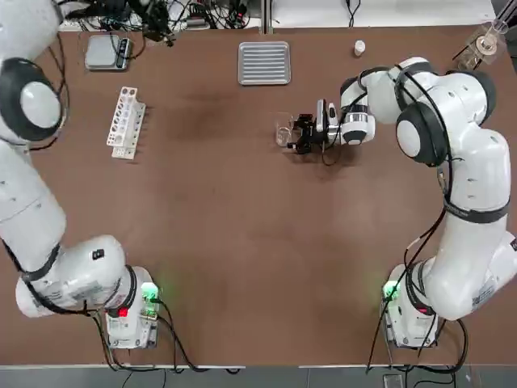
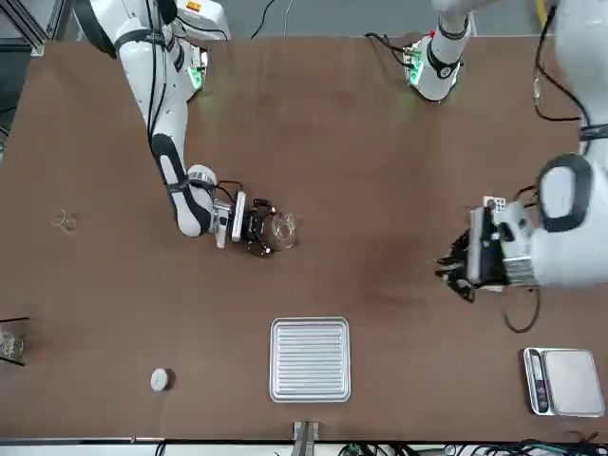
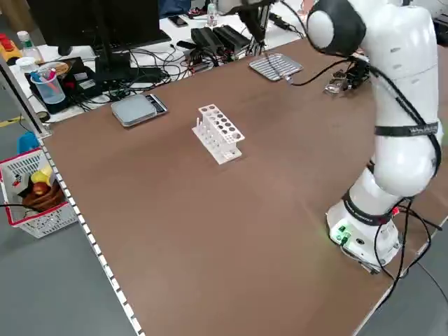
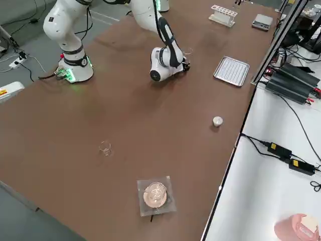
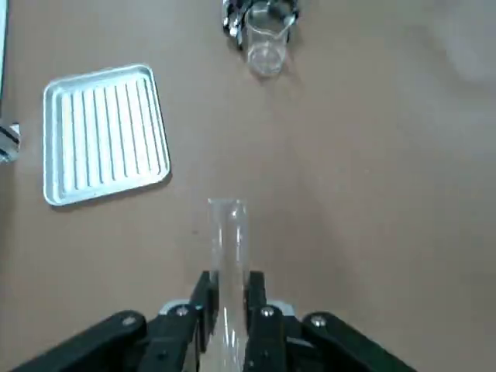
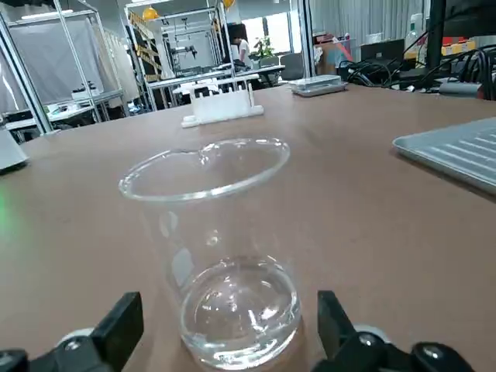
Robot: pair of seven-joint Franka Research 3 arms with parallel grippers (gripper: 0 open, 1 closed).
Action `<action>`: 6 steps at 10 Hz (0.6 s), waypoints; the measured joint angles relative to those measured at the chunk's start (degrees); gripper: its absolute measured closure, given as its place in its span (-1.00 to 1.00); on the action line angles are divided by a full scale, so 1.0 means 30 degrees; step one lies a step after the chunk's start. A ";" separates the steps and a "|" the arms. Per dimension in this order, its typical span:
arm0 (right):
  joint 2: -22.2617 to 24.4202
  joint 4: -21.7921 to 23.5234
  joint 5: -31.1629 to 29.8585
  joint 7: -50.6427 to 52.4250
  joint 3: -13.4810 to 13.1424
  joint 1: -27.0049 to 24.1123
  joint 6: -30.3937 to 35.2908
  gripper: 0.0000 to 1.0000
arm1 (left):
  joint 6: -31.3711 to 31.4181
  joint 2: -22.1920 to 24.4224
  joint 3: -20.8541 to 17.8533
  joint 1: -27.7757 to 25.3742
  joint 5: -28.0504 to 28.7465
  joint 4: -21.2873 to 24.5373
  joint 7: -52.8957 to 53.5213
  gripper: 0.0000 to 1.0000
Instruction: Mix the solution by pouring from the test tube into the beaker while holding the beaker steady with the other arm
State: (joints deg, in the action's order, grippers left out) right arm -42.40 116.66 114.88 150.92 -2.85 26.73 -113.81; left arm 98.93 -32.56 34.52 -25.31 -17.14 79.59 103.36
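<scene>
The right gripper (image 1: 296, 134) lies low over the table (image 1: 242, 242) with its jaws spread wide, one finger on either side of the beaker (image 1: 283, 134), which stands upright between them; in the right wrist view the glass (image 6: 213, 248) sits in the gap with space showing between its wall and each fingertip, so the jaws flank it without pressing on it. The beaker's spout faces away from the wrist. Beyond it, on the far side of the table from the arms' bases, lies a ribbed metal tray (image 1: 264, 62), and well off toward the left arm's side stands a white test tube rack (image 1: 126, 121). The left gripper (image 5: 226, 298) hangs in the air well apart from the beaker, its jaws clamped narrowly on a clear test tube (image 5: 227, 248) that sticks out past the fingertips; from its wrist camera the beaker (image 5: 266, 40) and the tray (image 5: 106, 133) appear on the table ahead of it.
</scene>
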 joint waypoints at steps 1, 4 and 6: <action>0.0000 -0.0008 0.0003 -0.0109 -0.0001 0.0002 0.0002 -0.99 | -0.0657 -0.0261 0.1812 -0.2759 -0.0670 0.1002 0.0945 0.57; 0.0000 -0.0022 0.0007 -0.0363 -0.0004 0.0008 0.0024 -0.99 | -0.2527 -0.2042 0.4213 -0.7909 -0.2569 0.2453 0.5561 0.57; 0.0000 -0.0020 0.0007 -0.0421 -0.0020 -0.0001 0.0024 -0.99 | -0.3853 -0.2797 0.4130 -0.9510 -0.4162 0.2353 0.8277 0.57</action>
State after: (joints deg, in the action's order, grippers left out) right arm -42.40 116.60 114.91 149.66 -2.91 26.72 -113.73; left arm 87.37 -40.95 46.91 -53.84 -29.63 86.64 128.20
